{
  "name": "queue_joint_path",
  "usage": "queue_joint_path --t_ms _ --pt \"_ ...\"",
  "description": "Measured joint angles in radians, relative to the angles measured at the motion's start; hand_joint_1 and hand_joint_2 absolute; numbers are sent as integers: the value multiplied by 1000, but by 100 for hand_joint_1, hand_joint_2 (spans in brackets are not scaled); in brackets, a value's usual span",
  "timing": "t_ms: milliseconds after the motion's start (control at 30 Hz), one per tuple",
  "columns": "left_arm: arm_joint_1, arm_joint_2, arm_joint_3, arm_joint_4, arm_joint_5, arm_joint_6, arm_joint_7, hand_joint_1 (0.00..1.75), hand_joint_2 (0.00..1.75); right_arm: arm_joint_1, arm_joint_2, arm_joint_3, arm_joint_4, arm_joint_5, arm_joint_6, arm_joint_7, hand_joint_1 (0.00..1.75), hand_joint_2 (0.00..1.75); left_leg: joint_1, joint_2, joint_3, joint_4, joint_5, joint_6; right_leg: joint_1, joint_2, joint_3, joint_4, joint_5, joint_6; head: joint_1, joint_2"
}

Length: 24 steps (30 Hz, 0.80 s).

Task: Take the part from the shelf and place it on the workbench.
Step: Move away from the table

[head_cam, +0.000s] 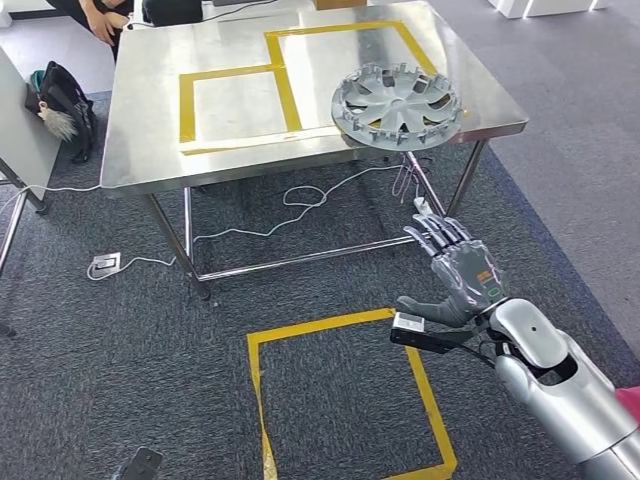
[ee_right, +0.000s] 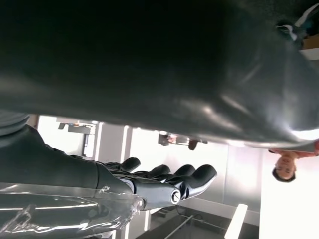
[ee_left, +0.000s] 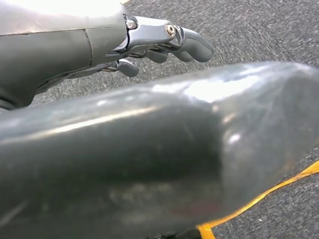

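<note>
High head view, close wrist views

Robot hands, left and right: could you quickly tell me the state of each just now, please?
Left robot hand: open, fingers extended, holding nothing.
Right robot hand: open, fingers extended, holding nothing.

Part (head_cam: pixel 395 104) on workbench (head_cam: pixel 226 150), right corner

No readable text, label, brand or number in any view. A small white tag (head_cam: pixel 408 322) sits on the black bar at the wrist of the right hand (head_cam: pixel 457 268), approx. 4 o'clock in the head view, but its print is too small to read. Yellow tape lines on the workbench (head_cam: pixel 226 110) and floor carry no letters.
</note>
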Motion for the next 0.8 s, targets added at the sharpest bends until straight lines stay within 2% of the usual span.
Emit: queue_joint_path --t_ms 33,67,100,167,200,233,267,300,333,367,400,433,500,533,567,600,667,700,733,767,800 --pt "-1 -1 0 0 0 0 -1 0 0 1 -1 -1 -2 1 -1 2 0 0 2 0 2 -9 9 6 -1 1 -3 -1 -1 5 1 0" --pt "-1 -3 0 0 0 0 -2 0 0 2 -3 -3 -3 3 -2 4 0 0 5 -2 5 -20 18 10 0 2 -11 13 -17 7 1 0" --pt "-1 -4 1 1 0 0 -2 0 0 4 -5 -4 -5 6 -2 6 0 0 9 -4 7 -29 26 12 0 4 -28 54 -46 8 2 0" --pt "-1 -7 1 2 0 0 -3 0 0 13 -11 -6 -6 13 -4 9 0 0 13 -11 5 -34 32 11 -2 6 -79 199 -129 11 3 0" --pt "-1 -8 2 3 0 0 -3 0 0 20 -13 -6 -6 17 -4 12 0 0 15 -17 4 -33 33 9 -4 6 -103 269 -159 13 3 0" --pt "-1 -9 2 4 1 0 -2 0 0 27 -15 -6 -6 21 -5 14 0 0 18 -24 3 -32 34 6 -6 6 -109 305 -171 17 3 0" --pt "-1 -10 2 6 1 0 -2 0 0 32 -16 -6 -6 25 -5 17 0 0 23 -33 1 -30 34 0 -9 7 -94 296 -165 21 3 0" --pt "-1 -11 2 7 1 0 -2 0 0 35 -17 -6 -6 28 -6 18 0 0 28 -43 0 -25 33 -7 -14 9 -60 248 -144 26 3 0" --pt "-2 -12 2 9 2 0 -1 0 0 36 -18 -7 -6 30 -6 19 0 0 33 -53 -3 -17 30 -17 -22 25 -11 173 -125 36 4 0" --pt "-3 -12 2 10 2 1 -1 0 0 35 -18 -7 -6 31 -6 20 0 0 36 -62 -9 -6 25 -28 -26 44 33 109 -115 40 6 0" --pt "-4 -11 2 10 2 1 -1 0 0 35 -19 -7 -6 32 -7 20 0 0 38 -71 -17 6 21 -37 -30 58 60 68 -113 39 8 0" --pt "-4 -11 2 10 2 2 -1 0 0 37 -20 -7 -6 32 -7 21 0 0 38 -79 -26 15 19 -45 -31 68 73 50 -118 34 8 0" --pt "-3 -10 2 11 3 3 -1 0 0 40 -21 -7 -7 33 -8 21 0 0 40 -94 -39 21 22 -53 -28 51 63 64 -122 11 7 0" --pt "-2 -11 2 12 5 4 -1 0 0 41 -21 -7 -7 33 -9 21 0 0 41 -91 -44 26 20 -57 -27 41 59 69 -122 2 6 0" --pt "-1 -11 1 12 7 4 -1 0 0 41 -22 -7 -8 34 -9 21 0 0 42 -77 -54 43 8 -60 -26 31 56 72 -122 -7 4 0" --pt "-2 -11 1 13 9 4 -1 0 0 40 -22 -7 -8 35 -9 21 0 0 41 -57 -73 81 -16 -63 -25 21 54 73 -121 -15 2 0" --pt "-4 -11 0 13 12 4 0 0 0 43 -24 -7 -10 36 -10 21 0 0 39 -19 -135 210 -84 -64 -19 0 50 73 -119 -24 0 0" --pt "-5 -11 0 13 14 4 1 0 0 45 -25 -7 -10 38 -9 22 0 0 39 -12 -168 278 -113 -63 -16 -13 47 73 -118 -26 0 0" --pt "-5 -11 0 14 16 4 1 0 0 48 -25 -6 -10 39 -9 22 0 0 38 -10 -189 322 -126 -61 -13 -25 45 73 -117 -27 0 0" --pt "-5 -11 0 14 17 4 1 0 0 50 -25 -6 -10 41 -9 22 0 0 37 -9 -192 332 -120 -58 -11 -39 44 73 -117 -28 0 0" --pt "-4 -11 0 15 18 4 2 0 0 52 -25 -6 -10 42 -9 23 0 0 35 -5 -175 303 -97 -52 -8 -51 43 73 -116 -28 0 0"
